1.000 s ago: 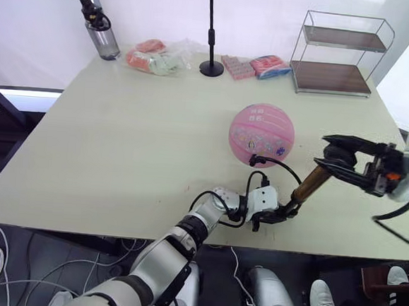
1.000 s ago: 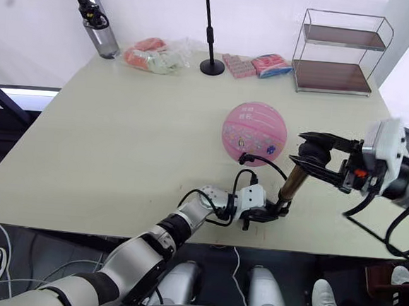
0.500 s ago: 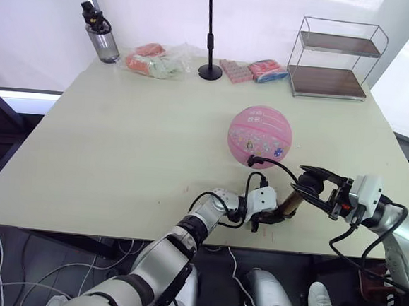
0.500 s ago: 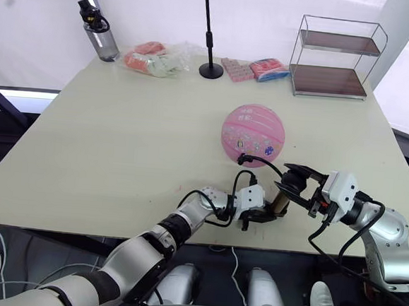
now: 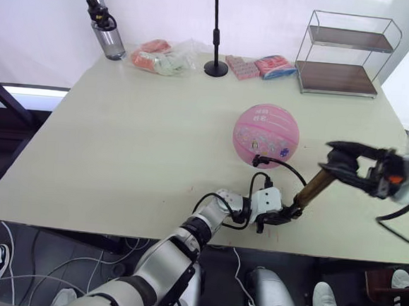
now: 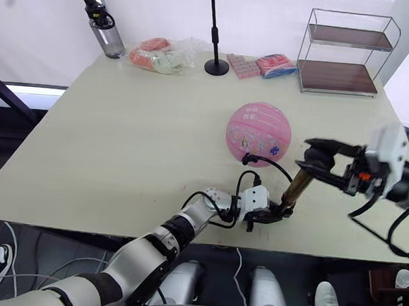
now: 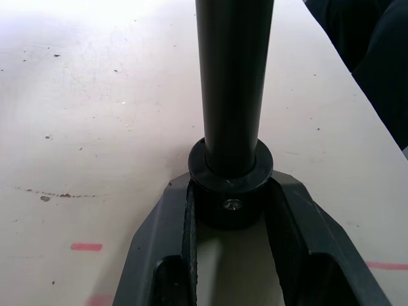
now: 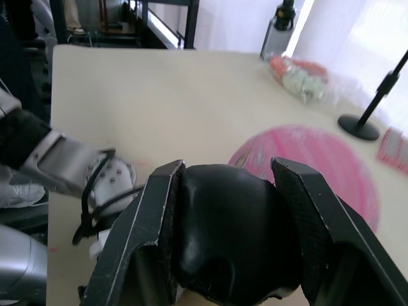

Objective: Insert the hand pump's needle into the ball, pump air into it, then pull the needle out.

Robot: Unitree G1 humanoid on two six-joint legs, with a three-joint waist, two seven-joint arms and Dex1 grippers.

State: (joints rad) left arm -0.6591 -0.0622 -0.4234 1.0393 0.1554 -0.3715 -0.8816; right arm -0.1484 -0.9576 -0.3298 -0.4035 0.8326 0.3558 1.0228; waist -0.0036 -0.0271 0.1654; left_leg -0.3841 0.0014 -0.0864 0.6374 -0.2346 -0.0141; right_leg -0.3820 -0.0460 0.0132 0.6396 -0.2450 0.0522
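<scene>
Pump [image 5: 312,192] slanted at lower right of the head view, bronze barrel rising from the worktop [image 5: 134,140] toward the right edge. Base cap pinched between the left gripper [image 5: 285,214] fingers [image 7: 162,248], low and just right of centre; in the left wrist view, black foot collar wedged between both fingers, dark shaft running straight up the middle of the frame. Top handle [image 8: 233,236] clamped between the right gripper [image 5: 340,162] fingers [image 8: 143,236], at mid right of the head view; in the right wrist view, rounded black handle sits snug between the two fingers at lower centre.

Hose [image 5: 283,168] looping from the pump's lower end up to the ball [image 5: 266,135], which rests on the worktop right of centre, just above the left gripper. Black fitting at the hose end touching the ball's lower front; needle itself too small to make out. Ball round, pink, with pale lettering and small coloured marks.

Along the top of the frame: water bottle [image 5: 105,30] upper left, bagged items [image 5: 160,58] beside it, black stand [image 5: 216,55] top centre, small packets [image 5: 259,66] next, wire shelf [image 5: 345,54] upper right.
</scene>
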